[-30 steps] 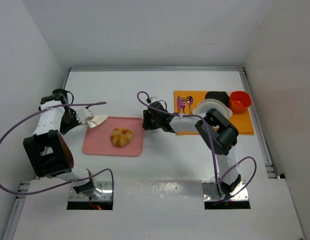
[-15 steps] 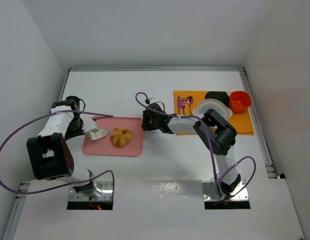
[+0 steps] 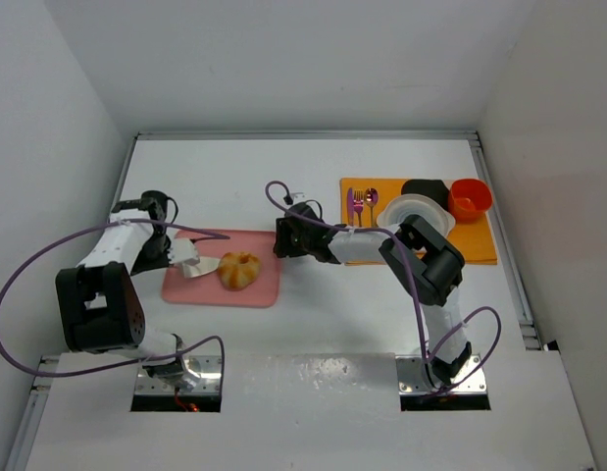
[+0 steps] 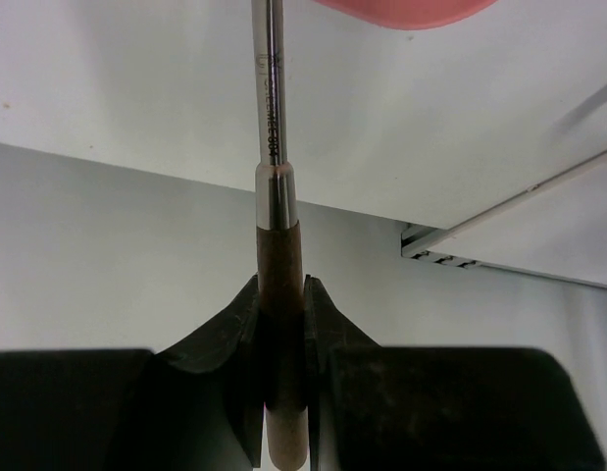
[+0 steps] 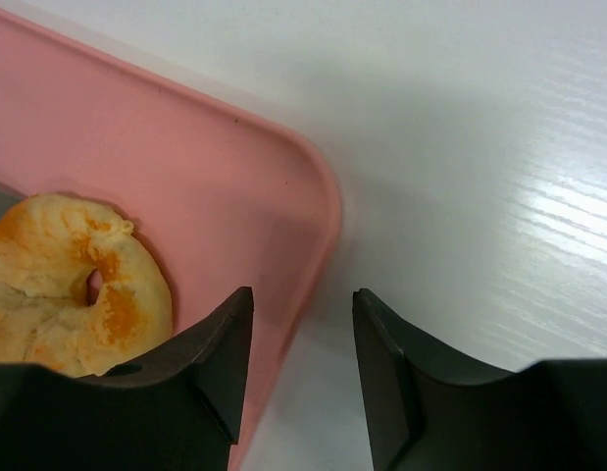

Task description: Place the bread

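The bread (image 3: 238,270), a golden knotted bun, lies on the pink tray (image 3: 269,287). My left gripper (image 3: 174,248) is shut on the wooden handle of a metal spatula (image 3: 199,266); its blade lies on the tray's left part, with the tip right at the bread's left side. In the left wrist view the spatula (image 4: 270,108) runs straight out from the left gripper (image 4: 281,287) toward the tray (image 4: 401,10). My right gripper (image 3: 282,237) stands open at the tray's right edge. Seen from the right wrist, the right gripper (image 5: 301,306) straddles the tray's rim (image 5: 313,196), and the bread (image 5: 73,285) lies to its left.
An orange mat (image 3: 480,243) at the right carries a fork and spoon (image 3: 361,203), a white plate (image 3: 413,212), a black cloth (image 3: 426,187) and a red cup (image 3: 470,198). White walls close in the table on the left, back and right.
The left arm has swung the spatula right, from beside the tray's far left corner onto the tray and up to the bread. The right gripper stayed at the tray's rim.
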